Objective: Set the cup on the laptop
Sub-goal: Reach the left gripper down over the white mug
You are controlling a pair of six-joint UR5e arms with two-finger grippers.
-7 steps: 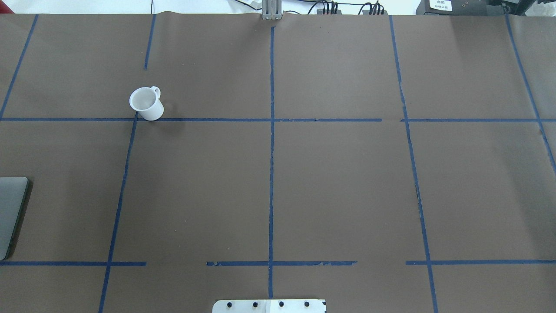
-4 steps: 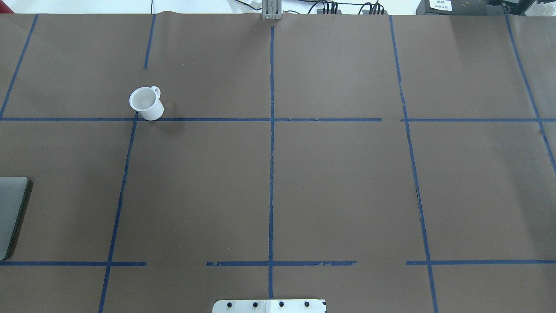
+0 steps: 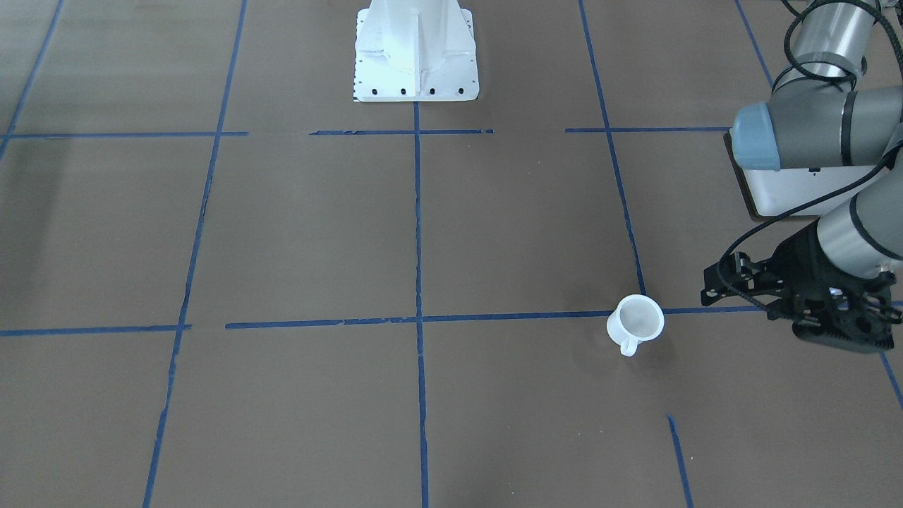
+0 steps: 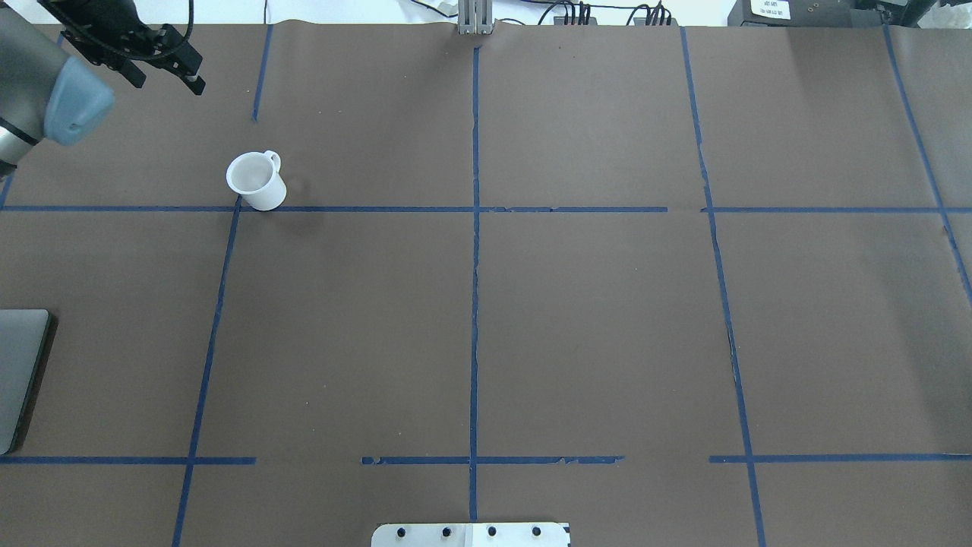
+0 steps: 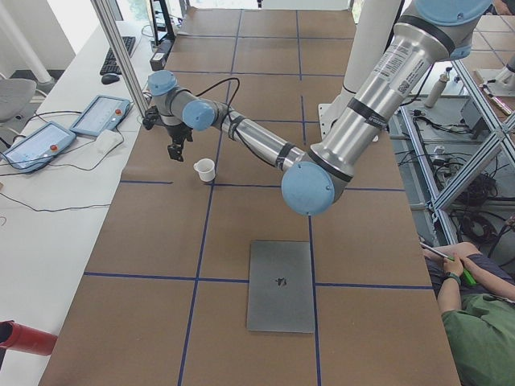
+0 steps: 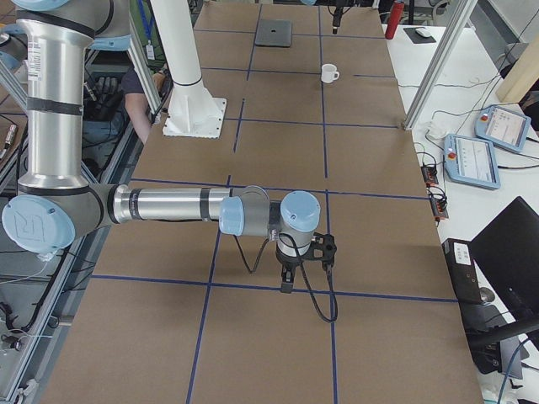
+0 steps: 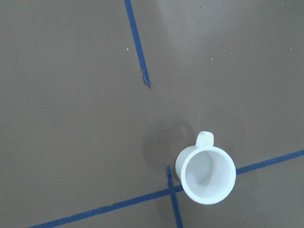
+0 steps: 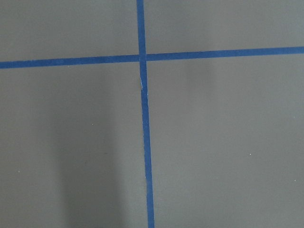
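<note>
The cup point(image 4: 256, 181) stands upright on the table point(image 4: 592, 319), on a crossing of blue tape lines point(image 4: 357, 209), with its handle turned away from the robot. The laptop point(image 5: 280, 285) lies closed and flat, well apart from the cup, toward the table's left end. The left gripper point(image 4: 171, 80) hangs above the table beyond the cup and apart from it, with its jaws spread. The right gripper point(image 6: 303, 271) hovers over bare table far from both things, and its jaws stand open.

The step in hand appears to be the approach to the cup. In the left wrist view the cup sits low and to the right, so centre it before you descend. Turn the jaws so they miss the handle, and lower them with one finger on each side of the rim wall. Close gently, because a light cup will likely tip or skid if one finger touches first.
</note>
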